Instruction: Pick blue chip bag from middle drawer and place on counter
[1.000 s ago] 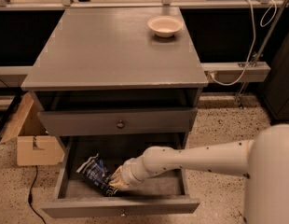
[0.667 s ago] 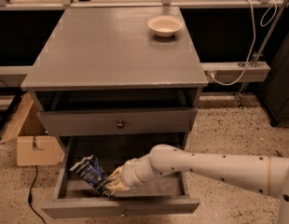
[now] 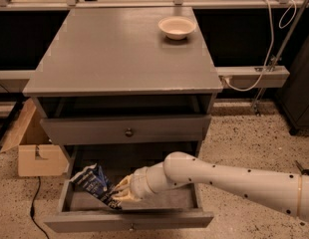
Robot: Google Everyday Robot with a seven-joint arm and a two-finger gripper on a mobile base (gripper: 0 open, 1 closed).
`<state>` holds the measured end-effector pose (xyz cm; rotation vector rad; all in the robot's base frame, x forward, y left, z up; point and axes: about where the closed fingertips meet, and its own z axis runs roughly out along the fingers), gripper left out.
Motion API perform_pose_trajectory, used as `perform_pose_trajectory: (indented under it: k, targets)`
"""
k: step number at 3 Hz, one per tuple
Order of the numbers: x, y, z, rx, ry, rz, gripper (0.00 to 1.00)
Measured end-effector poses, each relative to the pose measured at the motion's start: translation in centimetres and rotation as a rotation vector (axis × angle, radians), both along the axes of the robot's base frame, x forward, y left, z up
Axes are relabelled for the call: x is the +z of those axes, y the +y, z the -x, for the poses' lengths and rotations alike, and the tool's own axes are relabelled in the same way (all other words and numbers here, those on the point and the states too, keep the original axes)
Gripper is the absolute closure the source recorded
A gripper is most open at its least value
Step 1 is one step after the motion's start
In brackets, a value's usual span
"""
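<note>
Claw (image 3: 120, 191) in middle drawer (image 3: 144, 219) clamps, partly hides blue chip bag (image 3: 91, 180).

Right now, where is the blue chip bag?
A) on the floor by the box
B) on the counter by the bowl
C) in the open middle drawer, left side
C: the blue chip bag lies left in the middle drawer, the gripper at the bag's right edge.

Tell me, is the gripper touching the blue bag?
Touching. The camera view shows the gripper closed on the bag's lower corner inside the drawer.
</note>
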<state>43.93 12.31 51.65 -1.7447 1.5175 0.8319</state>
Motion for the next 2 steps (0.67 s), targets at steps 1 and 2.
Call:
perform_pose_trajectory:
  k: [1,2]
  targets:
    - [1.9,-0.2,-0.6,0.003,-0.035,-0.027,1.00]
    - [8.8,-1.3,-1.5,-0.004,-0.127,-0.040,1.00]
